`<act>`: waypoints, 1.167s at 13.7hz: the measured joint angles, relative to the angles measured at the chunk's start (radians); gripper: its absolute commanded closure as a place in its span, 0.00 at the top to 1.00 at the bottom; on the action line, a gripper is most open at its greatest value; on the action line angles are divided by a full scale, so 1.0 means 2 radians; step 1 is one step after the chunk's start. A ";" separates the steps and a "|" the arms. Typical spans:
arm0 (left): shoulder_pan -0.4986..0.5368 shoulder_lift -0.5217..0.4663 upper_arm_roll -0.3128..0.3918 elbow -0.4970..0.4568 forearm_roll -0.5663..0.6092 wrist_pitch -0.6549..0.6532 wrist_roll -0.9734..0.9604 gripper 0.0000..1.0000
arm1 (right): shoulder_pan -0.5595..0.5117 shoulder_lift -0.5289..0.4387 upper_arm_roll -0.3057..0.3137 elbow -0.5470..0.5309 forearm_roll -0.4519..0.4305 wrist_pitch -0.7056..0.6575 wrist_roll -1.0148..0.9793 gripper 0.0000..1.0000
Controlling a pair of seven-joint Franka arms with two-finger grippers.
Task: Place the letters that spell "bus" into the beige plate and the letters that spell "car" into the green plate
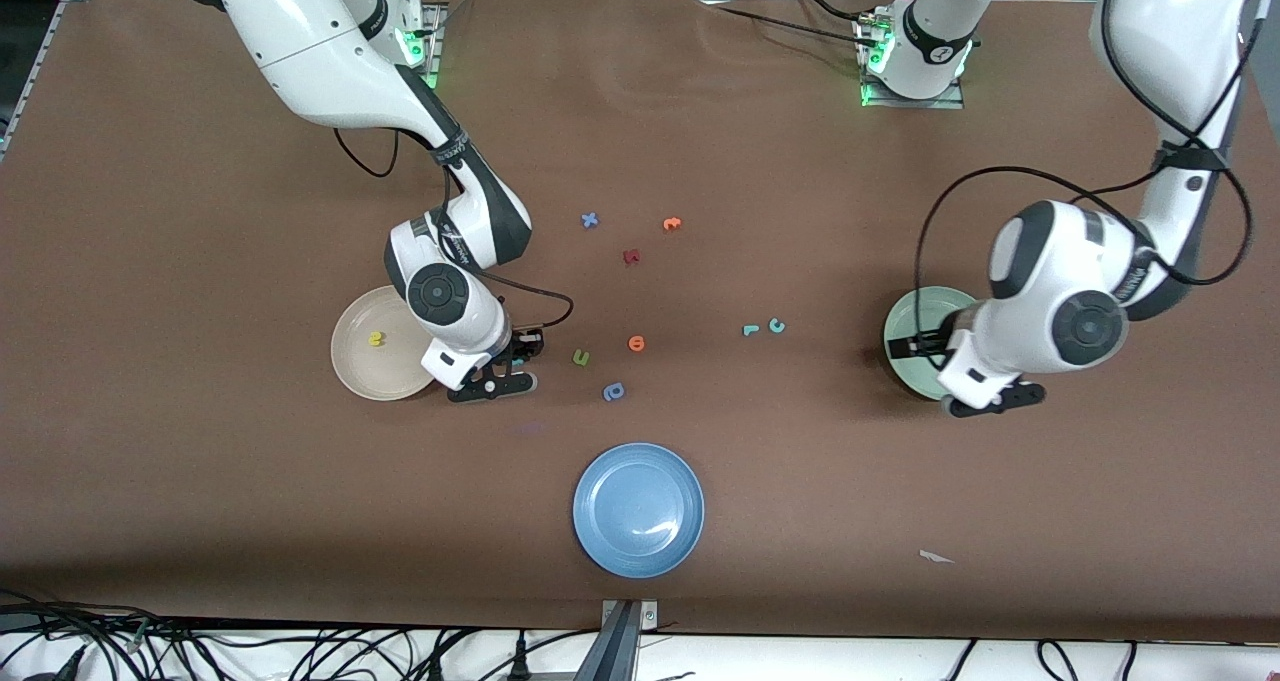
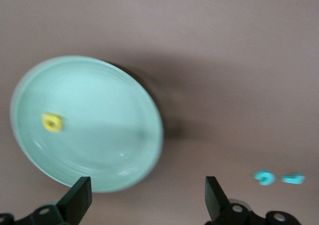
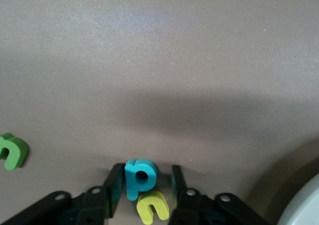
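Note:
The beige plate (image 1: 365,371) holds one yellow letter (image 1: 376,339). Beside it, my right gripper (image 1: 512,361) (image 3: 144,182) is down at the table and open, its fingers either side of the teal "b" (image 3: 140,177). One finger touches the "b" and a small gap shows at the other. A yellow "u" (image 3: 153,207) lies against the "b". My left gripper (image 1: 955,373) (image 2: 147,202) hangs wide open and empty over the rim of the green plate (image 1: 925,311) (image 2: 99,100), in which the yellow "a" (image 2: 52,121) lies. The teal "r" (image 1: 751,330) (image 2: 293,178) and teal "c" (image 1: 776,326) (image 2: 264,177) lie on the table a little to the left of the green plate.
A green "u" (image 1: 581,358) (image 3: 12,151), an orange letter (image 1: 636,342) and a blue letter (image 1: 613,392) lie near the right gripper. A blue "x" (image 1: 590,220), an orange letter (image 1: 672,223) and a red letter (image 1: 631,256) lie farther from the camera. A blue plate (image 1: 638,509) sits nearest the camera.

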 measured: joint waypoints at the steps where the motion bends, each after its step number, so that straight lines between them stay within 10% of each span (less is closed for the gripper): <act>1: -0.009 0.002 -0.011 -0.002 0.000 0.003 -0.035 0.99 | 0.000 -0.001 0.000 0.001 0.000 0.000 0.000 0.15; 7: -0.086 0.046 -0.016 -0.016 0.000 0.092 -0.137 0.79 | -0.022 -0.015 -0.006 0.014 0.000 -0.001 -0.005 0.16; 16: -0.102 0.076 -0.015 -0.041 0.040 0.145 -0.158 0.63 | -0.148 -0.072 -0.009 -0.004 0.002 -0.186 -0.160 0.16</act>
